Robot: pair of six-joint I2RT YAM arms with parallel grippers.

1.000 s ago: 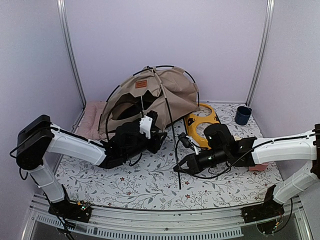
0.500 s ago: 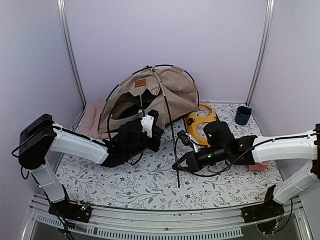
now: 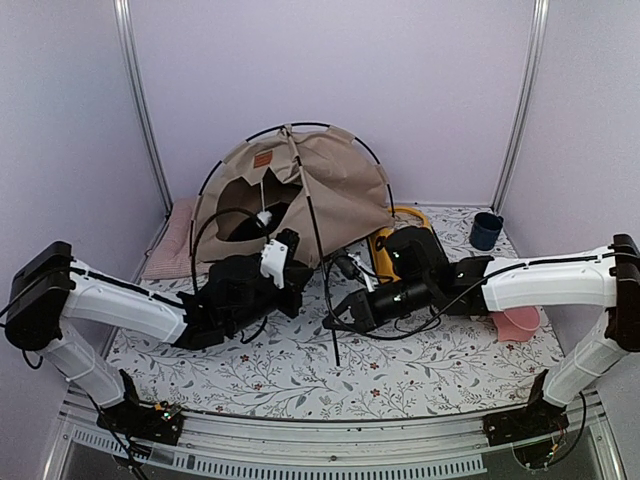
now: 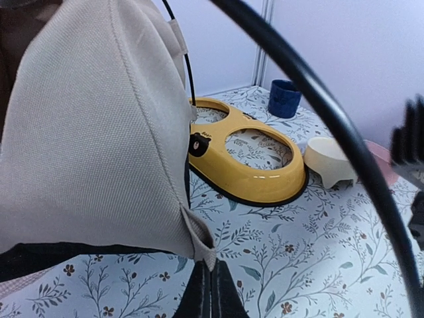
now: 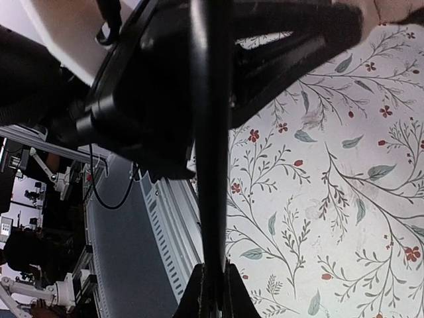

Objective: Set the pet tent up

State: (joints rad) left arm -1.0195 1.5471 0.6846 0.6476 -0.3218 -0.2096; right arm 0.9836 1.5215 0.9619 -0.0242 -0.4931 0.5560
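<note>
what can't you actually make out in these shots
Top view: left claw tips, buried under its wrist and the pet tent hem.
Right wrist view: black pole ends, cut by frame edges.
Top view: pink object, half covered by the right arm; unidentifiable.
Top view: brown label text, too small.

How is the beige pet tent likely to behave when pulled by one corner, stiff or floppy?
Cloth probably floppy: the pet tent sags and creases between poles, its corner pinched limp in the left gripper. The thin black pole held by the right gripper curves, so likely springy. Thin cloth and poles suggest light, apt to slide.
</note>
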